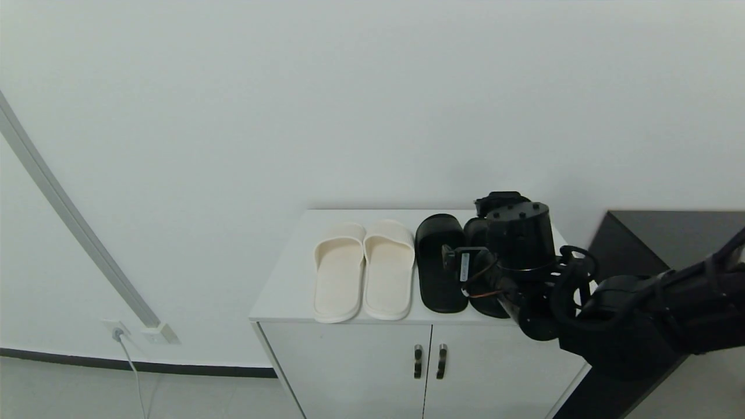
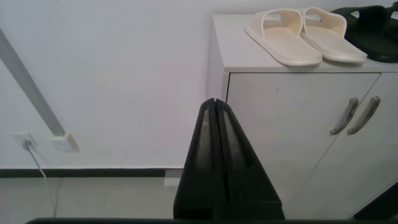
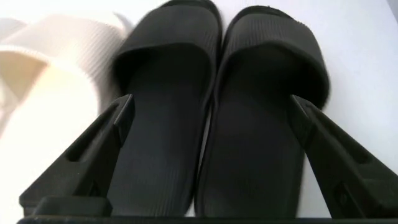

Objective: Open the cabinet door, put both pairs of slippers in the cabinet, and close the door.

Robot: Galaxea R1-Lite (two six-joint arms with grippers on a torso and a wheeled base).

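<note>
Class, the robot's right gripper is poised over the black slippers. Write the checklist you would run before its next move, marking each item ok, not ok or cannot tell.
1. Right gripper open above both black ribbed rubber slippers: ok.
2. Black slippers lying side by side on the white cabinet top: ok.
3. Cabinet's two white doors open to receive them: not ok, both shut.
4. Cream ribbed slippers outside the jaws: ok.
5. Left gripper empty, free for the metal door handles: ok, shut on nothing.
6. Right fingers low enough to grip: cannot tell.
</note>
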